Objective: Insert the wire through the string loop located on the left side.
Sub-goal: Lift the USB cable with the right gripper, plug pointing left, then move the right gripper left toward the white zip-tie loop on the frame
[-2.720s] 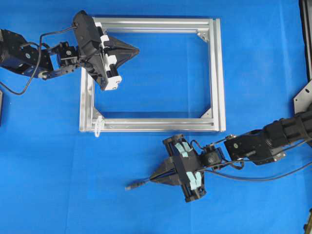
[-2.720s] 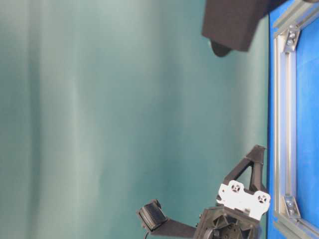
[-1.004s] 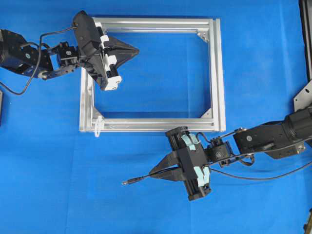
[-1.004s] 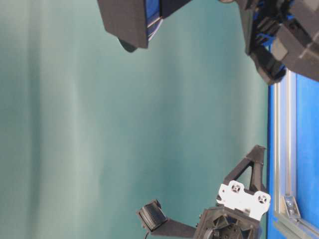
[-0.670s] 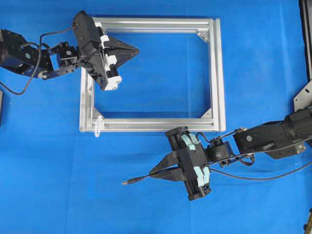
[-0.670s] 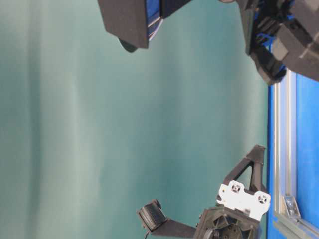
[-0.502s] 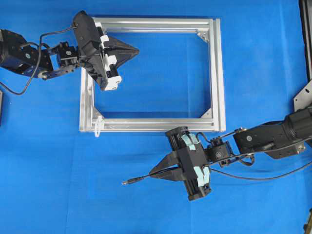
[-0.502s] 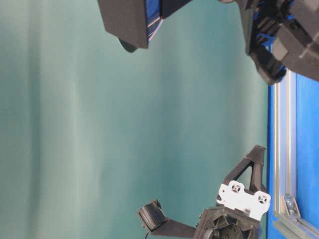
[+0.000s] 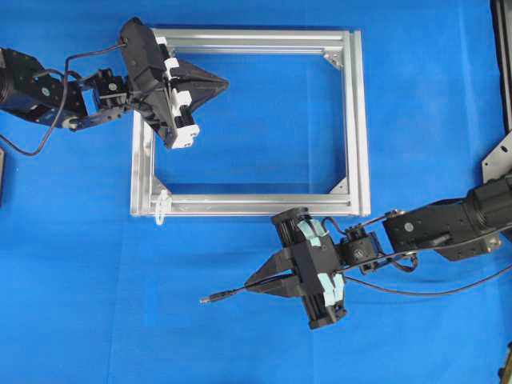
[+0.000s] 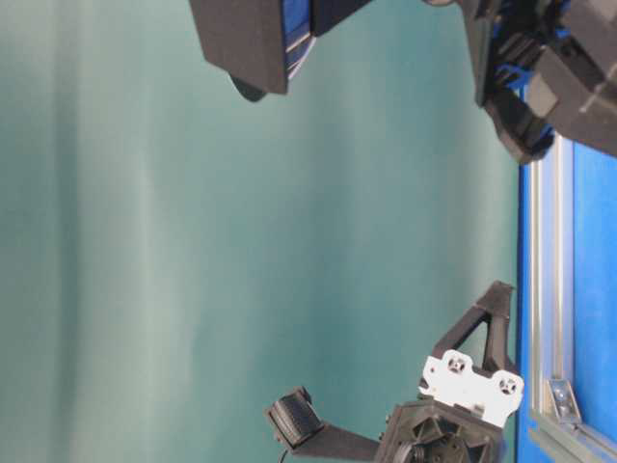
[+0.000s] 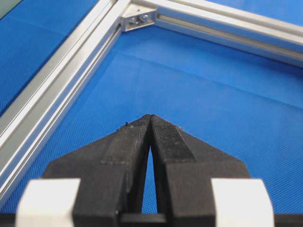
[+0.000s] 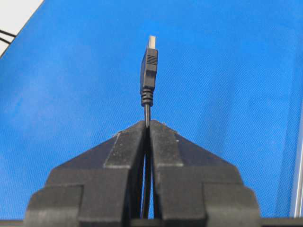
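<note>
My right gripper (image 9: 250, 286) is shut on the wire (image 9: 228, 294), a thin black cable. Its small plug (image 12: 148, 71) with the silvery tip sticks out ahead of the fingertips and points left, lifted over the blue mat below the frame. The string loop (image 9: 162, 205), tiny and whitish, hangs at the front left corner of the silver frame (image 9: 359, 120), up and to the left of the plug. My left gripper (image 9: 224, 80) is shut on nothing and hovers inside the frame near its back left corner. In the left wrist view its fingertips (image 11: 150, 119) meet over bare mat.
A metal corner bracket (image 11: 140, 18) sits where two frame rails meet ahead of the left gripper. The wire trails right under the right arm (image 9: 440, 228). A metal plate (image 9: 498, 162) lies at the right edge of the mat.
Over the last second nothing has visibly moved. Before that, the right gripper shifted up and left with the wire, turning its plug further left.
</note>
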`<state>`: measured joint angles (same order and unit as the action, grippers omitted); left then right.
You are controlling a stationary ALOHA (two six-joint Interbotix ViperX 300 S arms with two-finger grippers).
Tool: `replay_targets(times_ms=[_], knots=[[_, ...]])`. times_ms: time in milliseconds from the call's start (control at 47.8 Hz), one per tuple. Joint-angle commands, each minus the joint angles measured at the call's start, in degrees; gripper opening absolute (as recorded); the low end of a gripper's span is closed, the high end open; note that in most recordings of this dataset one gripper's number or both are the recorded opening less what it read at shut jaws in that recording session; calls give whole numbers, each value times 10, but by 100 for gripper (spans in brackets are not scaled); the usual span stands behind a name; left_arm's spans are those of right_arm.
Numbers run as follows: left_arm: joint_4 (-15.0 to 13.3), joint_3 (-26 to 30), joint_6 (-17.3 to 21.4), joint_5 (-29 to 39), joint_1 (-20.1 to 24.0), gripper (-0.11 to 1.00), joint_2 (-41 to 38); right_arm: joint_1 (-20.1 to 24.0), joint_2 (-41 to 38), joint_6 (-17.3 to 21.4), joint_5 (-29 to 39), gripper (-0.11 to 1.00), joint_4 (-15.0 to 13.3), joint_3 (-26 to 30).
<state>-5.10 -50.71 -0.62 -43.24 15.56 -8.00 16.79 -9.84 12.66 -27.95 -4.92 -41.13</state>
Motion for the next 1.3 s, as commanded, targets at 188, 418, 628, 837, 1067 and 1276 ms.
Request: replay_targets(times_ms=[188, 418, 628, 837, 1067, 1276], knots=[[2, 4, 1, -4, -1, 0, 19, 0, 18, 0, -3, 0, 0, 4], [2, 4, 1, -4, -1, 0, 19, -8, 21, -1, -3, 0, 0, 3], [2, 4, 0, -4, -1, 0, 19, -49, 34, -1, -11, 0, 1, -17], [2, 0, 0, -4, -1, 0, 21, -112, 43, -1, -16, 0, 1, -32], [2, -6, 0, -5, -1, 0, 22, -156, 43, -4, -11, 0, -1, -31], [2, -6, 0, -5, -1, 0, 22, -153, 41, -10, -10, 0, -2, -25]])
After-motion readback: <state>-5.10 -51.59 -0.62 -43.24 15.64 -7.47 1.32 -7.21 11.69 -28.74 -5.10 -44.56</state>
